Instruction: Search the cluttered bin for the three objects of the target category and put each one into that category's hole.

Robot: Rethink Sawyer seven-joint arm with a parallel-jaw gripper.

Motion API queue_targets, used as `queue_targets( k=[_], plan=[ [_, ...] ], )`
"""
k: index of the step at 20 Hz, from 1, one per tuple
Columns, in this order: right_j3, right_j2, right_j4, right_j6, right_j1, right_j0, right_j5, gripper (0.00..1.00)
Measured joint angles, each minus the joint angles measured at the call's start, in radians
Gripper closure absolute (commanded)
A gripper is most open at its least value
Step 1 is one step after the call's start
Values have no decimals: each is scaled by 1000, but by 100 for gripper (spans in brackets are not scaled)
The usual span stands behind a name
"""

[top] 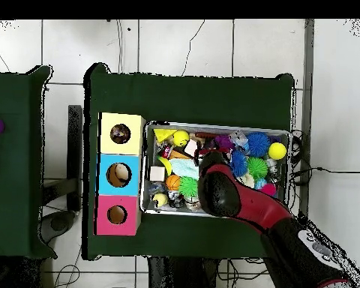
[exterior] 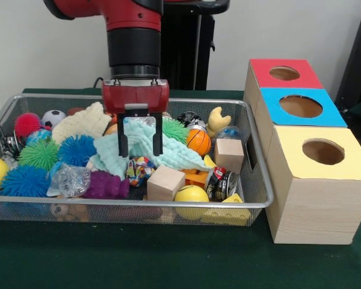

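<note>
Right now the gripper [exterior: 141, 137] is seen w/ fingers spread apart, holding nothing, tips hovering over a mint cloth [exterior: 145, 152] mid-bin [exterior: 260, 201]. Spiky balls [exterior: 38, 153], wood blocks [exterior: 166, 183], a mini basketball [exterior: 198, 141] & yellow balls [exterior: 191, 195] are crowded round it. One rope ball [exterior: 139, 170], multicolour strands, is half buried under the cloth's near edge. Boxes w/ holes [exterior: 323, 152] stand beside the bin.

One camera sits low and close, across from the gripper [exterior: 141, 143]. The other looks straight down from high up. Both see the bin [exterior: 168, 208] below it.
</note>
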Motion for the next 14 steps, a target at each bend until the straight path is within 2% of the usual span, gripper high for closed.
queue_targets(
  k=[14],
  plan=[
    [-1,0,-6,0,89,-5,0,0]
  ],
)
